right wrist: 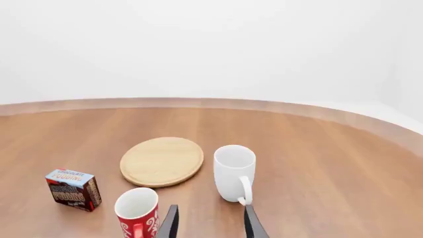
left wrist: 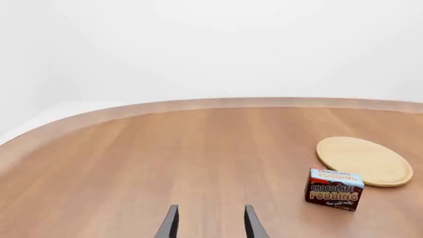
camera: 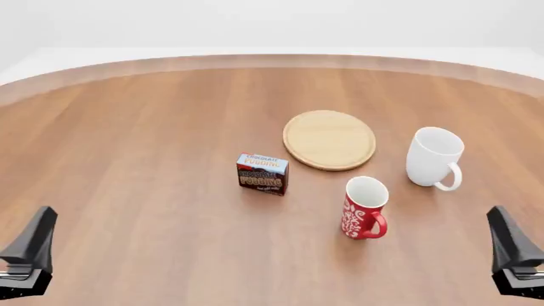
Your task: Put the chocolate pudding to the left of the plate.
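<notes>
Front view: the small rectangular chocolate pudding carton, dark brown and red with a light blue top band, stands upright on the wooden table, just left of and slightly nearer than the flat round light-wood plate, apart from its rim. The white mug stands right of the plate, the red patterned mug nearer than it. Both arms sit at the near corners; their finger spacing cannot be told here.

Left wrist view: left gripper parted, empty; only carton and plate appear.

Right wrist view: right gripper parted, empty; all 4 objects appear.
</notes>
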